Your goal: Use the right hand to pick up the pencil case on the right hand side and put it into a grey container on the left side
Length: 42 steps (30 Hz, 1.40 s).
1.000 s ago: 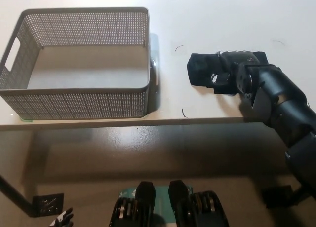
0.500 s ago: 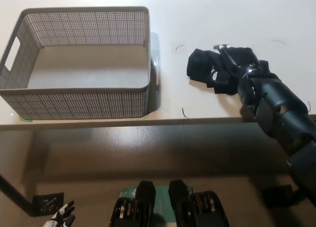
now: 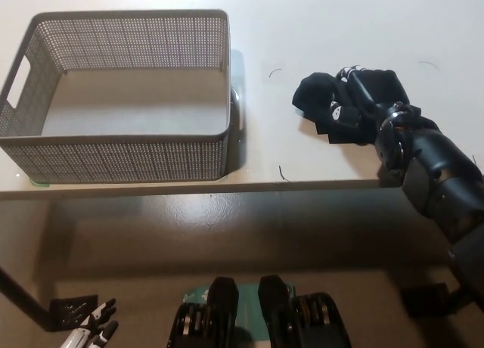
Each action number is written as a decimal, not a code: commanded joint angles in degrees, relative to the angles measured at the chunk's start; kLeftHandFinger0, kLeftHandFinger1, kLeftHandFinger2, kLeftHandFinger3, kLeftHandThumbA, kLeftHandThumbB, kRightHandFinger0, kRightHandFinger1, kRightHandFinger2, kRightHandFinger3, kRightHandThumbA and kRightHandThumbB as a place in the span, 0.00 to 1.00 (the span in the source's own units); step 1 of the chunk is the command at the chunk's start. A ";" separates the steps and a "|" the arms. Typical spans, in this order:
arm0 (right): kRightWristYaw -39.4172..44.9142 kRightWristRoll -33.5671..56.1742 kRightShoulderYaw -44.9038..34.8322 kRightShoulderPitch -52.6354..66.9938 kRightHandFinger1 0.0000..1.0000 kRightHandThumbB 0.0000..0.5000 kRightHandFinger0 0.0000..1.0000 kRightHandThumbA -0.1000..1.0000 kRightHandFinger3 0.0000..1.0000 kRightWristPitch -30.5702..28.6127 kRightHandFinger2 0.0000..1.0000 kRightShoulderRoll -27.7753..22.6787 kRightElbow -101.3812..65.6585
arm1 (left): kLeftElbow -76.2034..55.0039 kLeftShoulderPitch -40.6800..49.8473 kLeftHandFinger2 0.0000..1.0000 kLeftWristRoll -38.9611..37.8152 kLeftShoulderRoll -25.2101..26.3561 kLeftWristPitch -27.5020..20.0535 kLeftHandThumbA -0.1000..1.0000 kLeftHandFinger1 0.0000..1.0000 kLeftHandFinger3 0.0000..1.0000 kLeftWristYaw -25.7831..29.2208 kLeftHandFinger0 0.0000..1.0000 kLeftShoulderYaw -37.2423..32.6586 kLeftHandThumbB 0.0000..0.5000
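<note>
Black pencil case (image 3: 316, 97) on table's right; empty grey container (image 3: 121, 98) left.

bright overhead light | table (image 3: 151, 0) washed pale | floor dim | sharp focus

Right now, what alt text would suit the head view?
The black right hand lies over a black pencil case on a white table, right of an empty grey mesh basket. The white left hand rests at lower left.

One grey basket (image 3: 121, 98) at upper left, one black pencil case (image 3: 316, 100) at right, on one bench (image 3: 318, 30).
</note>
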 commanded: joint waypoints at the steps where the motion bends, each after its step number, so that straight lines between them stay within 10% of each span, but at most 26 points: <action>1: -3.71 0.94 -0.77 -2.45 0.38 0.32 0.00 0.00 0.80 -1.63 0.79 -1.45 -0.06 | -0.73 -0.60 1.00 0.49 1.41 0.19 1.00 1.00 1.00 -0.32 1.00 0.06 0.92; 11: -5.16 0.91 -1.08 -3.64 0.39 0.38 0.00 0.00 0.85 -3.08 0.84 -1.37 -0.62 | -0.02 -0.47 1.00 0.32 1.34 -0.06 1.00 1.00 1.00 -0.28 1.00 0.20 0.88; 16: -6.18 0.74 -0.99 -6.22 0.16 0.44 0.00 0.00 0.43 -5.49 0.53 -0.79 -1.76 | -0.10 -0.25 1.00 0.90 1.42 0.35 1.00 1.00 1.00 -0.20 1.00 0.07 0.90; 19: -5.21 0.88 -1.18 -8.49 0.34 0.38 0.02 0.00 0.67 -6.59 0.84 -0.33 -2.99 | -0.27 -0.02 1.00 0.77 1.44 0.04 1.00 1.00 1.00 -0.29 1.00 0.13 0.86; 22: -5.93 0.51 -1.04 -10.39 0.44 0.27 0.00 0.00 0.91 -7.90 0.92 -0.08 -4.32 | 0.26 -0.04 1.00 1.01 1.23 -0.13 1.00 1.00 1.00 -0.01 1.00 0.05 0.88; 42: -3.72 0.45 -2.39 -16.99 0.42 0.40 0.00 0.00 0.90 -4.96 0.88 6.36 -12.11 | -1.24 1.13 1.00 2.48 1.32 1.27 1.00 1.00 1.00 -0.57 1.00 -0.69 0.75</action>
